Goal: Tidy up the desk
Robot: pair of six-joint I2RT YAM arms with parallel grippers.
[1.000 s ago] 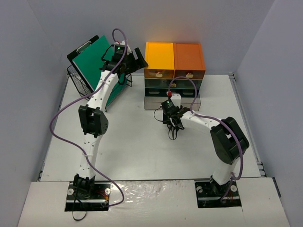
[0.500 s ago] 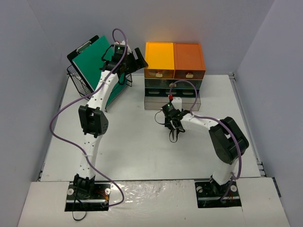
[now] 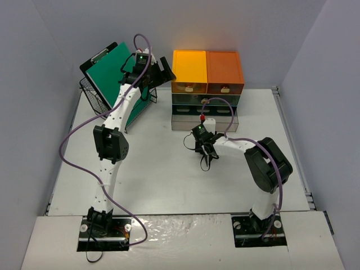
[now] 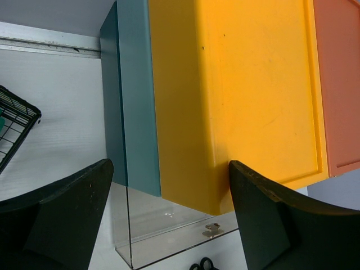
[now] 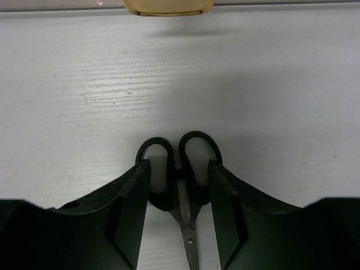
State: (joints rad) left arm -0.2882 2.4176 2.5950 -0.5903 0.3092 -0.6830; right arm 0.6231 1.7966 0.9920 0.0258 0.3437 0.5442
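The desk [image 3: 157, 174] is a white tabletop with pale grey-blue walls. Black-handled scissors [image 3: 205, 160] lie on it in front of the drawer stack, blades pointing to the near edge. My right gripper [image 3: 203, 147] is low over them. In the right wrist view its fingers [image 5: 135, 191] straddle both handle loops of the scissors [image 5: 180, 169], but the gripper [image 5: 179, 163] is not yet shut on them. My left gripper [image 3: 164, 70] is open and empty, held high beside the yellow drawer box [image 4: 236, 90]; in its wrist view the gripper [image 4: 170, 164] frames the box's corner.
A drawer stack stands at the back: yellow [image 3: 189, 70] and orange [image 3: 225, 70] boxes on top, teal ones below, a clear one [image 3: 205, 121] at the bottom. A black wire basket [image 3: 93, 95] holding a green clipboard [image 3: 109, 67] stands at the back left.
My right gripper has shifted slightly towards the near edge and settled lower over the scissors, and its elbow has swung a little left. The left arm has not moved.
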